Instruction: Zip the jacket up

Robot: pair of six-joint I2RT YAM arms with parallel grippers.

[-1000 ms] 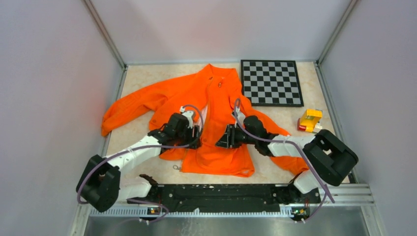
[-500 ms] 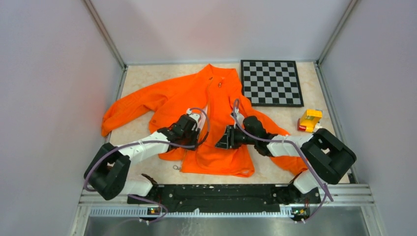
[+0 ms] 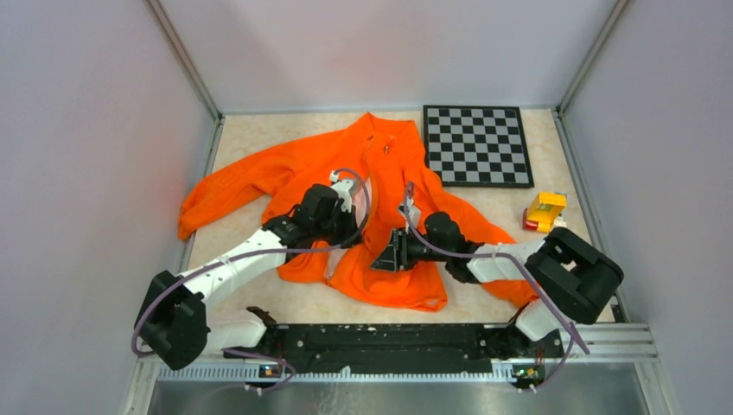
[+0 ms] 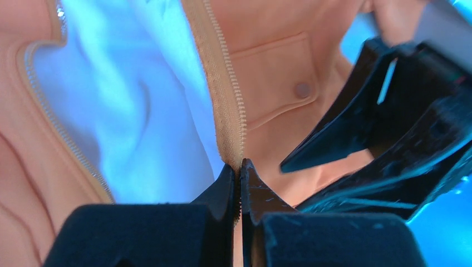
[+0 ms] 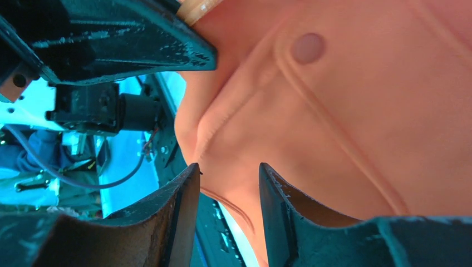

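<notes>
The bright orange long-sleeved fabric jacket point(image 3: 380, 156) lies spread on the pale counter point(image 3: 251, 138), collar at the far side and hem near, its front still parted so the white lining point(image 4: 139, 100) shows between the two zipper edges.

The fresh change is on the left. A second ago the left gripper point(image 4: 238, 169) stands open over the left front panel; now it sits a little farther and more to the right, clenched on the toothed zipper tape point(image 4: 222, 83) (the tape runs straight into the closed fingertips). With that pinch, the near part of the panel turns up and shows a strip of lining near the hem.

The right gripper point(image 5: 228, 167) drifts slightly nearer and to the left over the same second. Its fingers stand part way apart with the orange cloth beyond the empty gap, beside the flap pocket's round snap point(image 5: 308, 48). They do not pinch it.

For the task, this reads as the setup stage: one zipper edge is secured, and the two edges are not yet brought together. The black-and-white chessboard point(image 3: 477, 145) and the small yellow toy block point(image 3: 544, 212) sit well apart on the right.
</notes>
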